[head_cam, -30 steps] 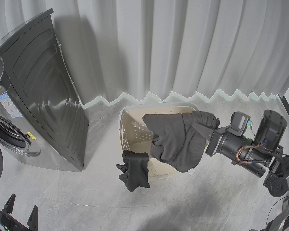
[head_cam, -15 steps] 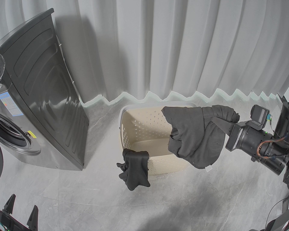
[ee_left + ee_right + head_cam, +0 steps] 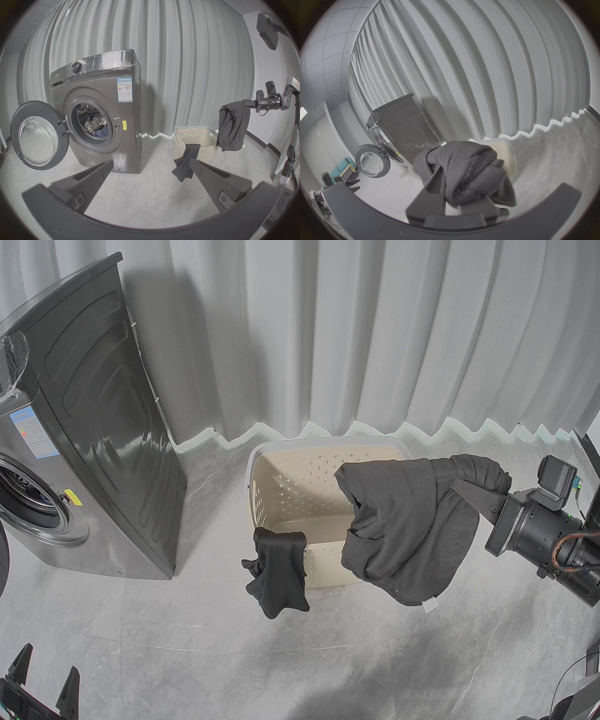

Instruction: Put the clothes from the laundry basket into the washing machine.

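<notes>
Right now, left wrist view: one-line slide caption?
Right gripper holds a dark garment by the laundry basket; a second garment drapes over its rim; the washing machine door stands open.

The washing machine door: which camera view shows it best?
The left wrist view: the washing machine door stands swung fully open beside the drum opening. The right wrist view shows it small and far; the head view, barely a sliver at the edge.
</notes>
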Motion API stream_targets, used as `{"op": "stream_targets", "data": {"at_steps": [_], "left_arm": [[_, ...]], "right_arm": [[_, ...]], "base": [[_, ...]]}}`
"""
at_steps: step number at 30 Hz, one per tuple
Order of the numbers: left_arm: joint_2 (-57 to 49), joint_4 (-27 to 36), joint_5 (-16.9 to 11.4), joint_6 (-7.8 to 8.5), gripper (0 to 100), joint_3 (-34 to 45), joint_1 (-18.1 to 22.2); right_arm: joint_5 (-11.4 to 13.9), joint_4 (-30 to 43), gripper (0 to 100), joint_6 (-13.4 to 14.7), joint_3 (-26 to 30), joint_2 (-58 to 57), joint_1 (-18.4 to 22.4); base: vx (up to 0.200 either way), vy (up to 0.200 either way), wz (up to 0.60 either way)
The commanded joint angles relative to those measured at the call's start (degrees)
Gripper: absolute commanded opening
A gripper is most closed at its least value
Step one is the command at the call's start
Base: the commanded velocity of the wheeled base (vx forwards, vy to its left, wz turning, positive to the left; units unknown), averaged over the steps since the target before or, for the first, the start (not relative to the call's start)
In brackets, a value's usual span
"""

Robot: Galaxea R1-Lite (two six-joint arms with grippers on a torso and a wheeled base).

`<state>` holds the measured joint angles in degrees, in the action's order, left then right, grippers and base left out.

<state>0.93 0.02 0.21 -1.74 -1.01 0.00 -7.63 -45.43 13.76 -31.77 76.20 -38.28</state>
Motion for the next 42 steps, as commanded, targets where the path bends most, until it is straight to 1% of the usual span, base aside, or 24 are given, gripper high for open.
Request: {"op": "stream_targets", "data": {"at_steps": [1,6,15,23,29,38,42], "left_arm": [[-0.9,0.0,0.1,-0.01,100,0.9,0.0],[-0.9,0.0,0.1,0.34,100,0.8,0.0],[-0.9,0.0,0.1,-0.19,100,0.9,0.0],[-0.9,0.0,0.1,-0.10,100,0.8,-0.1],[-0.9,0.0,0.1,-0.19,100,0.8,0.0],[-0.9,0.0,0.1,-0.01,100,0.8,-0.1],[-0.9,0.0,0.1,-0.10,100,0.8,-0.1]], "right_arm": [[0.0,-0.1,0,0.0,0.2,0.0,0.0],[0.0,-0.4,0,0.0,0.3,0.0,-0.6],[0.1,-0.6,0,0.0,0.7,0.0,-0.9],[0.3,-0.7,0,-0.1,0.9,0.1,-1.0],[0.5,-1.0,0,-0.1,0.7,0.2,-1.9],[0.5,-1.0,0,-0.1,0.7,0.0,-1.9],[0.6,-1.0,0,-0.1,0.7,0.3,-2.1]], "base": [[0.000,0.200,0.00],[0.000,0.200,0.00],[0.000,0.200,0.00],[0.000,0.200,0.00],[0.000,0.200,0.00],[0.000,0.000,0.00],[-0.200,0.000,0.00]]}}
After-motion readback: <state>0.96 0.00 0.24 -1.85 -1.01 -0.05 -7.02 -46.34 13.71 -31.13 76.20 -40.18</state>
